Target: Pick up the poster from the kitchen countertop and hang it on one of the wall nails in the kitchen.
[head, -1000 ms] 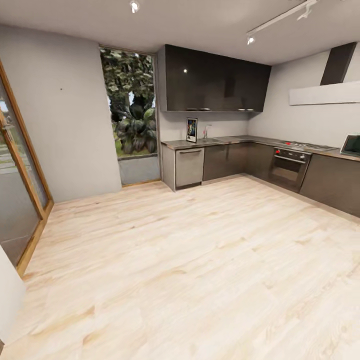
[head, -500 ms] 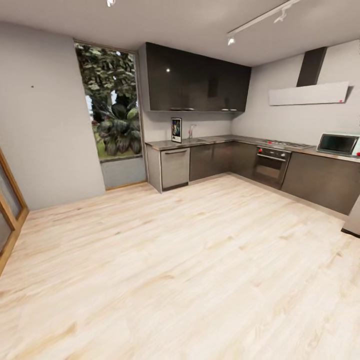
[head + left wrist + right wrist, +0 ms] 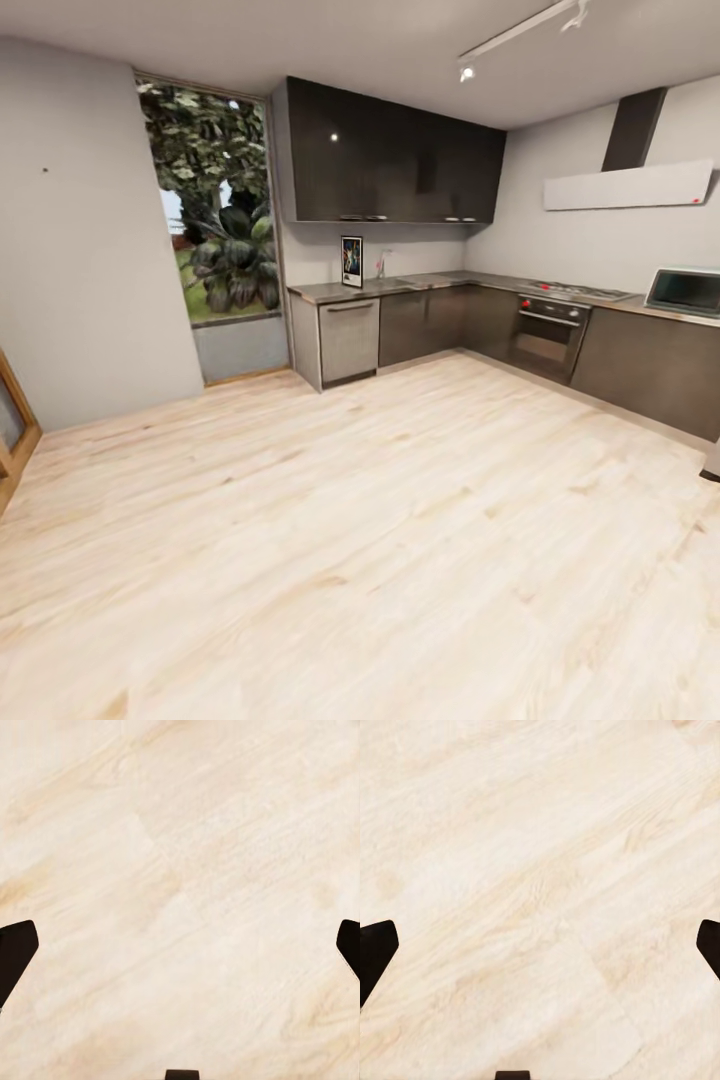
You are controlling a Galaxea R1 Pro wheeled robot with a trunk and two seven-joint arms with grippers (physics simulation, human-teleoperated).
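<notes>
Nothing was done yet: the poster (image 3: 352, 262) stood upright on the far tabletop (image 3: 420, 284) across the wood floor (image 3: 380, 520), wall nail (image 3: 44, 170) bare, my left gripper (image 3: 180, 952) and right gripper (image 3: 540, 952) both spread, empty.

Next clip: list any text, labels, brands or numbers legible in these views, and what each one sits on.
Nothing can be read.
The poster standing on the kitchen countertop: colourful print, any lettering too small and blurred to make out.
The microwave at the right: no legible label.
The oven: red knobs, no readable marks.
The range hood: a red dot, no text.
</notes>
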